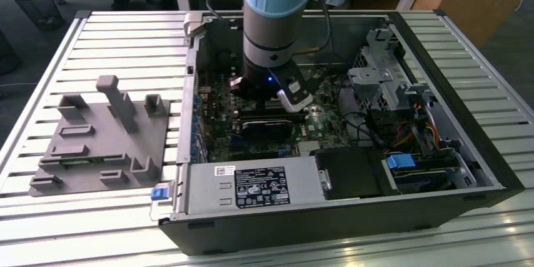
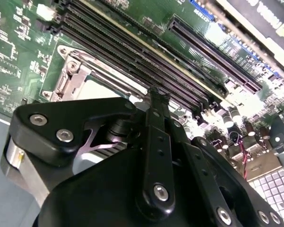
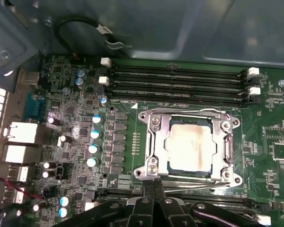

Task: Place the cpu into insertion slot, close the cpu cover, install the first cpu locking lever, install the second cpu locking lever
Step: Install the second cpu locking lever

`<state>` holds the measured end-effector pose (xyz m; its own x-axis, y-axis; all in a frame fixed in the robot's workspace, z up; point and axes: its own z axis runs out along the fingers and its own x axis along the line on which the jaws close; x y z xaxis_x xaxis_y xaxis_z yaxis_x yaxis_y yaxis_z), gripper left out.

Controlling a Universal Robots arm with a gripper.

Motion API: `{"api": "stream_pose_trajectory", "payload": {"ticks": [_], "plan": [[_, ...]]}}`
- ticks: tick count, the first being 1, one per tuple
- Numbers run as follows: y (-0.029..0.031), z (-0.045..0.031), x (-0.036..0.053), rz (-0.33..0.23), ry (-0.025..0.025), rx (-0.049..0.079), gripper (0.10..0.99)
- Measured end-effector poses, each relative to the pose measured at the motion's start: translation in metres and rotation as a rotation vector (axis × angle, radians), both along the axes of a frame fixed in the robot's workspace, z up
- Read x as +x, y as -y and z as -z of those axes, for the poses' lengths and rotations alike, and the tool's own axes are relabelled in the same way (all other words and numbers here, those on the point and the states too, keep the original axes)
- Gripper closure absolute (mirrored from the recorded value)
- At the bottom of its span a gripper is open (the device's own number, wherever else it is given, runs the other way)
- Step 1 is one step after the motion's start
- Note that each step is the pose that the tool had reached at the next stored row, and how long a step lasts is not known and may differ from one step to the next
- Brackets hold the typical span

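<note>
In the first wrist view the cpu [image 3: 190,145] already sits in the slot [image 3: 154,124], its pale metal top smeared with a brownish stain, and the cover [image 3: 229,142] lies flat over it, framing the chip through its cut-out centre. So the first two steps look done. A thin lever [image 3: 189,179] runs along the socket edge nearest the gripper, and another wire [image 3: 180,110] lies along the far edge beside the memory slots [image 3: 177,82]; whether either is hooked under its catch I cannot tell, so I would count the lever work as the open part of the task. The gripper [image 3: 152,191] stands just beside the near edge of the socket, its two thin black fingers [image 3: 146,189] pressed together with no gap between them and nothing held, their tips close to the near lever, though contact is not clear. In the second wrist view the fingers [image 2: 157,123] point at the socket's corner [image 2: 68,78], which lies next to the long black slots. In the exterior view the arm [image 1: 271,23] reaches straight down into the open computer case [image 1: 467,117], which lies on its side on the slatted bench [image 1: 125,35]; a grey fixture [image 1: 96,139] rests on the bench to the exterior view's left, close beside the case.
</note>
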<state>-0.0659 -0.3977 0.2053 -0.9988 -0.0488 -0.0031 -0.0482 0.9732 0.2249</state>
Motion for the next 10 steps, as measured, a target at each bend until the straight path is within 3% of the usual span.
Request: {"api": "stream_pose_trajectory", "payload": {"ticks": [10], "plan": [[0.0010, 0.0071, -0.0086, 0.000, 0.0043, 0.020, 0.980]]}}
